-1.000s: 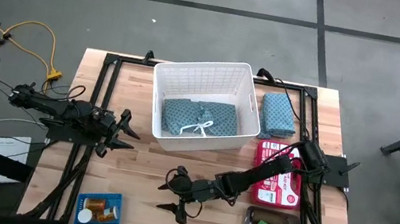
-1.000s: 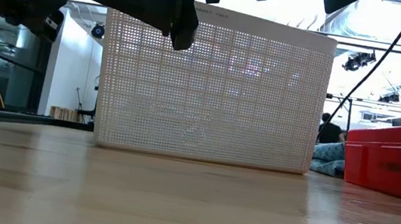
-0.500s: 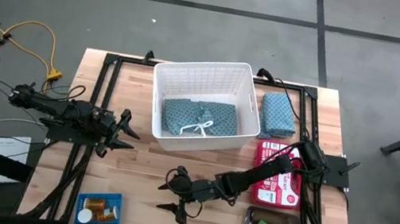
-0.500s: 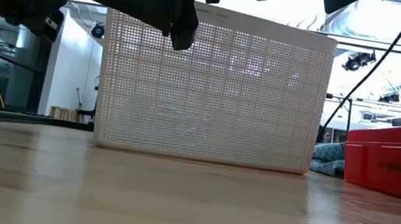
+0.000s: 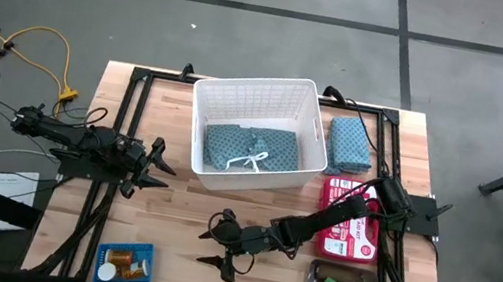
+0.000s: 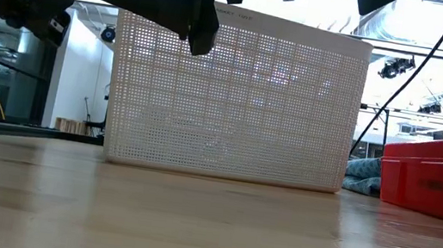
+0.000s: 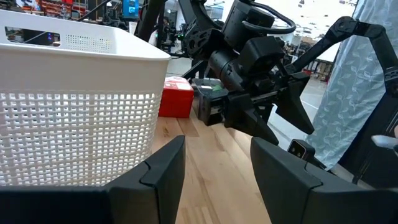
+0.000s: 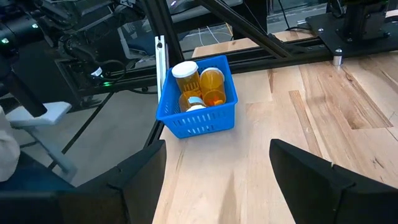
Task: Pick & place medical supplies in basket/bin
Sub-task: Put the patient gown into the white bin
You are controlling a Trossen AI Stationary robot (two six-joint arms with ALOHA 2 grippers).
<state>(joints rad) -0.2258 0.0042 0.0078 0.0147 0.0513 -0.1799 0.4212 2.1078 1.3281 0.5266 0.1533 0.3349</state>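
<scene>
Basically no change vs 1 s ago: left gripper [image 5: 158,169] & right gripper [image 5: 217,250] both partly open, empty.

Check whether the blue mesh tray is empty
No, the blue mesh tray holds several orange pill bottles with white caps, seen plainly in the right wrist view.

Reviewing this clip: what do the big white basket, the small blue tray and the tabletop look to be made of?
The white basket looks like moulded plastic, matte: its walls are an even square lattice with a smooth solid rim. The blue tray also looks like plastic, slightly glossy, with fine mesh sides. The tabletop appears to be pale wood with a smooth sealed finish: plank seams and grain show.
</scene>
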